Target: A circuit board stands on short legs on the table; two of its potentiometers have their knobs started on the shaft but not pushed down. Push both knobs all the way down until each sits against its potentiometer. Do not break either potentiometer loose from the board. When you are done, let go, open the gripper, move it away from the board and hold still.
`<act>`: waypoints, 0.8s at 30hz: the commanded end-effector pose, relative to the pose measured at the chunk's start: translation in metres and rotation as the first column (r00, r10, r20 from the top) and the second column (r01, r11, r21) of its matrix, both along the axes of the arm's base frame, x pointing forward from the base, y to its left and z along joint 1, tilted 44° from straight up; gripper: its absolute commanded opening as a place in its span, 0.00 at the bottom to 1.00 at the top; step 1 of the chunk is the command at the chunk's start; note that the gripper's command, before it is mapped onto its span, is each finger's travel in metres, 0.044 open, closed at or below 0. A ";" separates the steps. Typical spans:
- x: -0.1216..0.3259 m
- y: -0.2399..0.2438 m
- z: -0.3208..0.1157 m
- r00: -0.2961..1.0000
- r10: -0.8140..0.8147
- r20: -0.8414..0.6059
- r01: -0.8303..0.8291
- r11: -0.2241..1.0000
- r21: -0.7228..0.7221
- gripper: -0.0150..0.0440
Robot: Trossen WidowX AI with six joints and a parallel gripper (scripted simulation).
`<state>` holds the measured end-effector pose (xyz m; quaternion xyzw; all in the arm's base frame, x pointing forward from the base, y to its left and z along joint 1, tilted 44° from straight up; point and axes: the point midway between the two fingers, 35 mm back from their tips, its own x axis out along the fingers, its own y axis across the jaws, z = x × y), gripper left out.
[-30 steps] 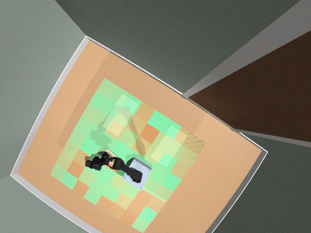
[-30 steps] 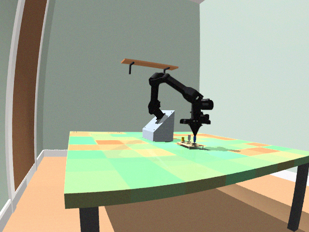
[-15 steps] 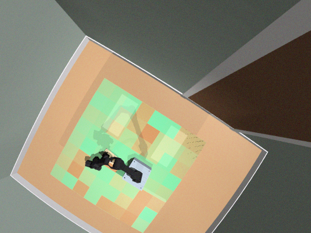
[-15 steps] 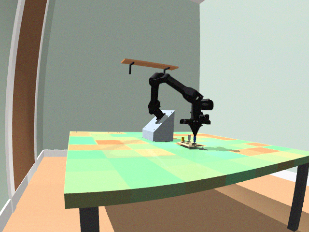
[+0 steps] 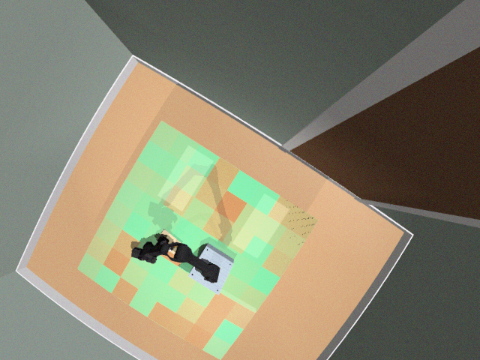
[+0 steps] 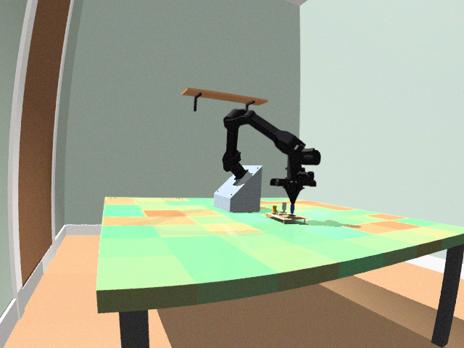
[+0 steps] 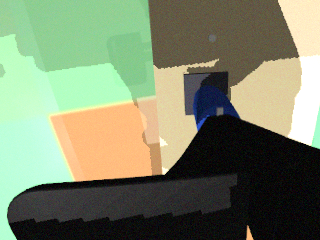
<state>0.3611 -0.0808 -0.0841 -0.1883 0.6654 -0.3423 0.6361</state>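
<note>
The circuit board (image 6: 299,218) (image 7: 175,127) stands low on short legs on the table. My gripper (image 6: 292,203) (image 7: 217,126) is shut and points down, with its tips at the top of the blue knob (image 6: 292,209) (image 7: 214,104). The blue knob stands upright over a dark square potentiometer (image 7: 190,95); any gap below the knob is hidden or too small to tell. A grey knob (image 6: 283,206) and a yellow knob (image 6: 274,209) stand on the board to the left in the exterior view. How far down they sit is too small to tell.
The arm's grey wedge-shaped base (image 5: 226,265) (image 6: 245,200) stands beside the board. A brown wall shelf (image 6: 225,96) hangs high behind the arm. The grey and yellow knobs rise close to the gripper. The arm's shadow falls over part of the board.
</note>
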 end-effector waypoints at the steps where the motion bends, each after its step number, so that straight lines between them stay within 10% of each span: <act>1: 0.000 -0.003 -0.001 1.000 -0.014 0.004 0.014 1.000 -0.001 0.25; 13: 0.003 0.010 0.013 1.000 -0.014 0.004 0.014 1.000 0.000 0.25; 24: -0.013 0.013 0.015 1.000 -0.009 -0.001 0.009 1.000 -0.001 0.74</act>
